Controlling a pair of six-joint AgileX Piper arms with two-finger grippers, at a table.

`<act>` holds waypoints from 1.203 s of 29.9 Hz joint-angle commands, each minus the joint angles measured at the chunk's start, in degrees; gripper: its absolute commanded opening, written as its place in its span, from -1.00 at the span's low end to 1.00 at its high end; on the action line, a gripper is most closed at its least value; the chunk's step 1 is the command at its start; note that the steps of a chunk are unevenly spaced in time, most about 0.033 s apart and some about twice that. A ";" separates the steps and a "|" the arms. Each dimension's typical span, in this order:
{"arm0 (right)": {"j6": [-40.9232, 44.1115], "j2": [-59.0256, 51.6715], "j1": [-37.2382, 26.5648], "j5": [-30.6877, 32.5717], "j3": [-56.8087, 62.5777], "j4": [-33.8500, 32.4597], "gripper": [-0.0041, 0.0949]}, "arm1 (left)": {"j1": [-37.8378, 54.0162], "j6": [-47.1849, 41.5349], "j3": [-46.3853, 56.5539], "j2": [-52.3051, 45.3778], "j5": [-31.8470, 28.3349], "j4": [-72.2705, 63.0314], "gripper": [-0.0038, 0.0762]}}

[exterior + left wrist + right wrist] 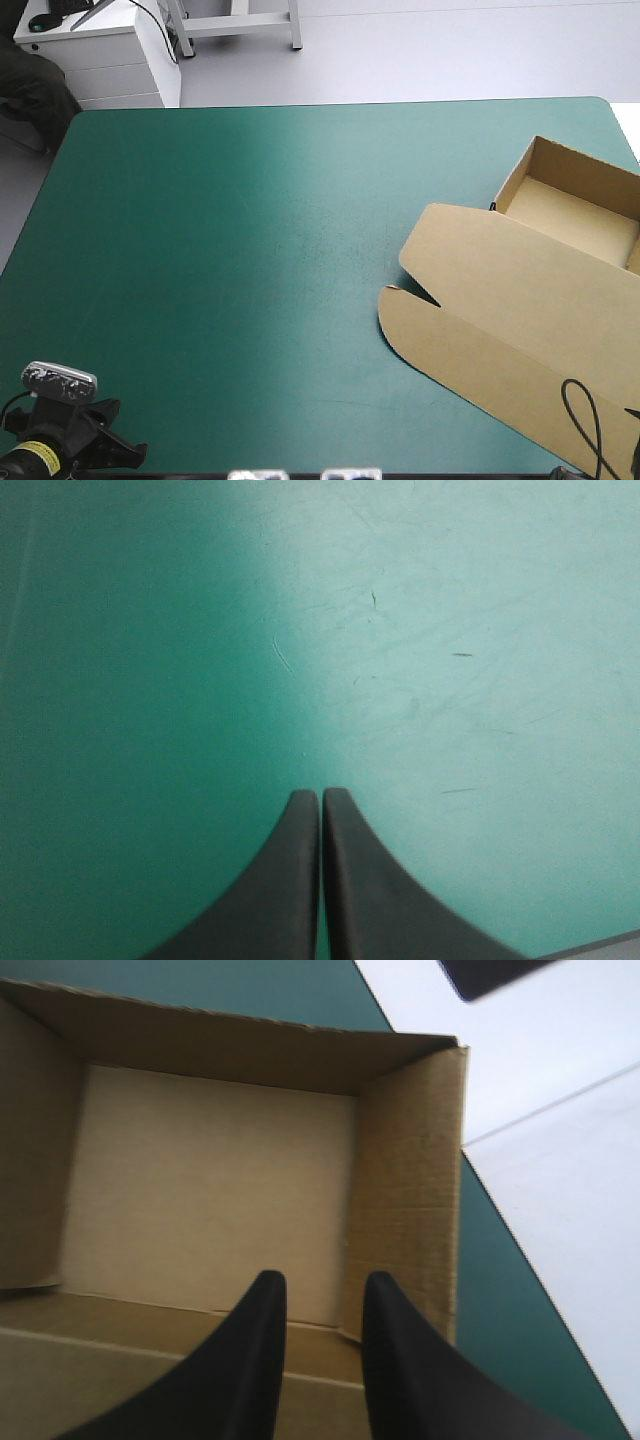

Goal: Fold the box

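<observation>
Box (520, 290) sits at the table's (40, 230) right side as an open tray with its lid lying flat. The tray (585, 205) is by the far right corner, its walls upright, close to both the far edge and the right edge. The lid (500, 320) spreads from the tray toward the near edge, and its two rounded flaps point toward the table's middle. The near right part of the lid runs out of the high view.

All of the teal-green cover (250, 250) from the lid's flaps to the left edge is bare, so the widest open room lies left of the box. On the tray's far and right sides only a narrow strip of cover shows before the table ends.

Left gripper (321, 798) is low at the near left corner, well apart from the box. Its black fingers are pressed together in one point over bare cover, with nothing between them.

Right gripper (322, 1290) hangs above the box (220, 1180) where lid meets tray, aimed into the tray toward its far wall. Its fingers stand a little apart with a narrow gap and nothing in it; the tray's floor shows through. The tray's right wall stands just beside one finger (385, 1305).
</observation>
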 commanded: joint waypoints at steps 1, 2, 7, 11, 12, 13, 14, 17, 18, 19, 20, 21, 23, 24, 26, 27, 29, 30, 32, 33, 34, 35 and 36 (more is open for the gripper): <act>-3.06 -8.60 -0.16 0.03 0.99 6.48 -0.70 | -0.21 -0.24 -1.32 0.69 -3.02 0.68 -0.92; -3.30 -11.25 -0.16 0.03 2.35 8.05 -0.77 | -0.21 0.51 -1.32 0.69 -3.30 0.78 -0.92; -5.60 -21.52 3.43 -0.08 11.56 11.03 -0.92 | -0.21 2.70 -0.98 0.69 -5.95 0.91 -0.92; -7.95 -31.48 10.79 -0.08 22.29 11.32 -0.92 | -0.21 2.70 0.50 0.69 -9.09 0.38 -0.92; -7.95 -33.95 11.89 -0.08 24.51 11.68 -0.92 | -0.21 2.70 0.59 0.69 -8.98 0.50 -0.92; -8.15 -36.37 13.03 -0.08 27.77 12.30 -0.92 | -0.21 2.95 0.73 0.69 -8.86 0.50 -0.92; -8.80 -38.73 13.99 -0.30 30.48 12.47 -0.92 | -0.21 3.19 0.73 0.69 -8.86 0.50 -0.92; -10.67 -45.25 15.88 -0.85 37.38 12.84 -0.92 | -0.21 3.19 0.73 0.69 -8.86 0.38 -0.92; -11.20 -47.05 16.01 -1.13 40.04 13.02 -0.92 | -0.21 3.19 0.73 0.69 -8.86 0.38 -0.92; -11.67 -49.25 15.99 -1.29 42.66 13.20 -0.92 | -0.21 3.19 0.73 0.69 -8.86 0.38 -0.92; -11.89 -51.40 15.99 -1.59 45.26 13.20 -0.92 | -0.21 3.19 0.73 0.69 -8.86 0.38 -0.92; -12.37 -53.51 15.99 -1.86 47.81 13.20 -0.92 | -0.21 3.19 0.73 0.69 -8.86 0.38 -0.92; -12.37 -57.48 15.88 -2.31 52.18 13.34 -0.92 | -0.21 3.19 0.73 0.69 -8.86 0.38 -0.92; -12.37 -59.35 15.88 -2.71 54.48 13.34 -0.92 | -0.21 3.19 0.73 0.69 -8.86 0.38 -0.92; -12.81 -62.58 15.88 -3.51 58.50 13.55 -0.92 | -0.21 3.19 0.73 0.69 -8.86 0.38 -0.92; -12.81 -64.27 15.88 -4.11 60.16 13.69 -0.92 | -0.21 3.19 0.73 0.69 -8.86 0.38 -0.92; -12.96 -67.02 15.88 -4.82 62.62 14.01 -0.92 | -0.21 3.19 0.73 0.69 -8.86 0.38 -0.92; -12.96 -68.37 15.88 -4.93 63.66 14.26 -0.92 | -0.21 3.19 0.73 0.69 -8.86 0.38 -0.92; -12.96 -70.61 15.88 -4.93 64.99 14.49 -0.92 | -0.21 3.19 0.73 0.69 -8.86 0.38 -0.92; -12.96 -71.54 15.88 -4.93 65.54 14.49 -0.92 | -0.21 3.19 0.73 0.69 -8.86 0.38 -0.92; -13.09 -72.22 15.88 -5.08 66.05 14.49 -0.92 | -0.21 3.19 0.73 0.69 -8.86 0.38 -0.92; -13.36 -72.89 15.88 -5.21 66.57 14.49 -0.92 | -0.21 3.19 0.73 0.69 -8.86 0.38 -0.92; -13.36 -73.37 15.88 -5.33 67.03 14.49 -0.92 | -0.21 3.19 0.73 0.69 -8.86 0.38 -0.92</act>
